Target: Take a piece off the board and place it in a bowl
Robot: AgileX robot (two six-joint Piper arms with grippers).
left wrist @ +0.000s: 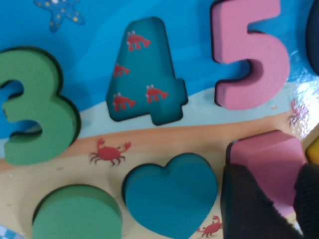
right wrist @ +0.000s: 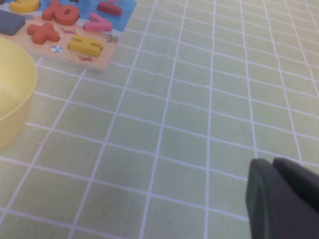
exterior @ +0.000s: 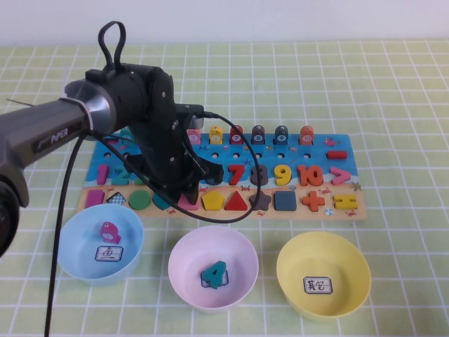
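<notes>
A tablecloth [exterior: 393, 84] covers the whole work surface: pale green with a grid of thin white lines forming squares. It lies flat, with faint creases visible in the right wrist view [right wrist: 199, 124]. Along the far edge of the table a plain off-white wall [exterior: 280, 17] runs across the high view. Lighting is even and diffuse; shadows are soft.

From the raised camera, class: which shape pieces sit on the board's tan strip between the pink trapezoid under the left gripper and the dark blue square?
In the high view, the pink trapezoid under the left gripper and the blue square are separated by a yellow pentagon, a red triangle and a dark star.
</notes>
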